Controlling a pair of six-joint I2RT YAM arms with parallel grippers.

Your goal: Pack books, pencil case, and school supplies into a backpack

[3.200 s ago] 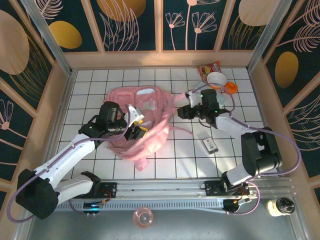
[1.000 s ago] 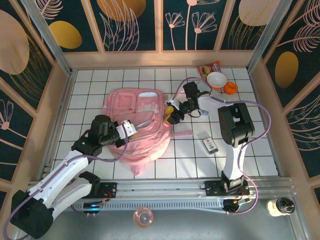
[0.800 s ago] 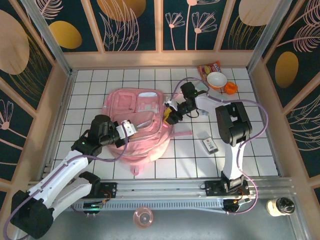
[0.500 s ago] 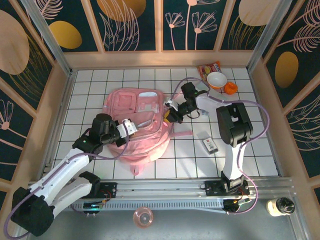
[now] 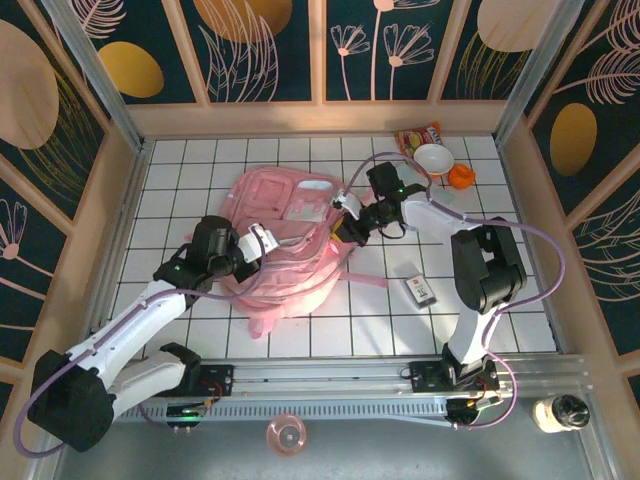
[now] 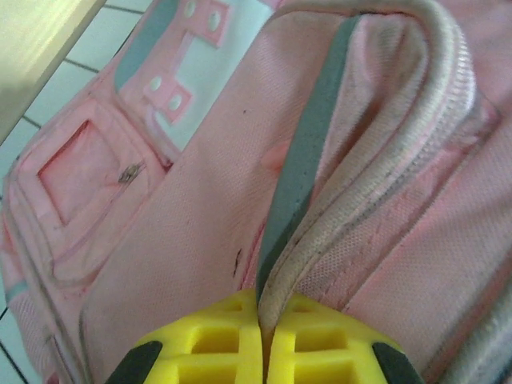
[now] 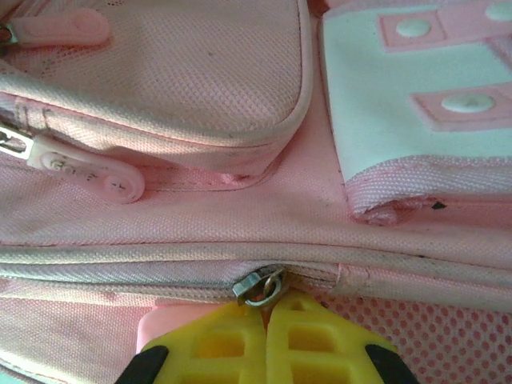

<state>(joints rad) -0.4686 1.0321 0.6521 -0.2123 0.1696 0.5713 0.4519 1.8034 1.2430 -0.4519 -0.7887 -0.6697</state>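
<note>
Left pincer: backpack rim is being clamped between its tips.
Right pincer: newly shut; zipper pull is being gripped at its tips.
Zipper: likely being readied for pulling.

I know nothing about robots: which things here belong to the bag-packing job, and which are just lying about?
Belong to the job: backpack; its zipper pull, pinched by the right gripper; small dark item with white label.
Just lying about: red-orange snack packet; white bowl; small orange object.
</note>
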